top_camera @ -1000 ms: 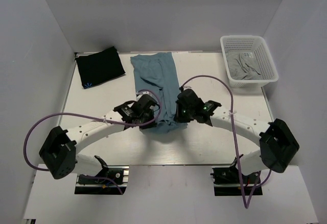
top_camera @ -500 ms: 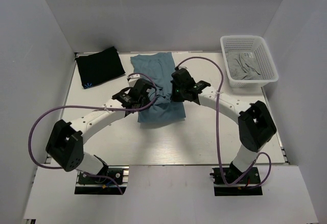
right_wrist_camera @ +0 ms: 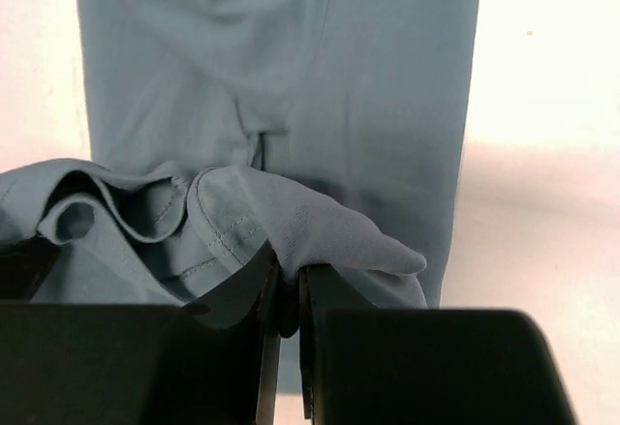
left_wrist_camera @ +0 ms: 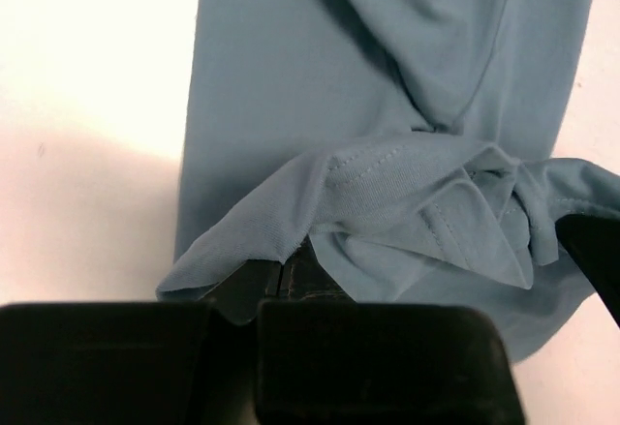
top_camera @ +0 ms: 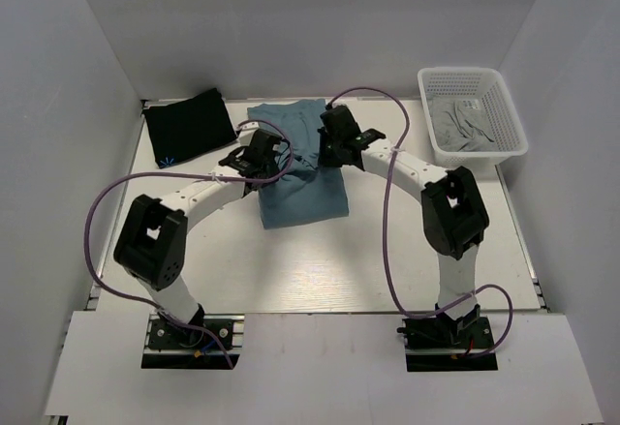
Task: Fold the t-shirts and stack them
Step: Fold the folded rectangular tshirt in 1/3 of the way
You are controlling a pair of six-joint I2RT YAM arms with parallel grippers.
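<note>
Teal t-shirt (top_camera: 305, 202) — long axis near-to-far

White mesh basket (top_camera: 461, 73) at the worktop's (top_camera: 368, 260) far right corner; crumpled grey cloth (top_camera: 461, 125) inside it.

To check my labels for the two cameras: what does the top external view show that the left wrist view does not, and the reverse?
Only the top external view shows the folded black t-shirt at the far left and the white basket holding grey cloth at the far right. Only the left wrist view shows the stitching on the bunched edge of the teal t-shirt, pinched in the shut left gripper. Both show that shirt, that gripper and the white table.
</note>
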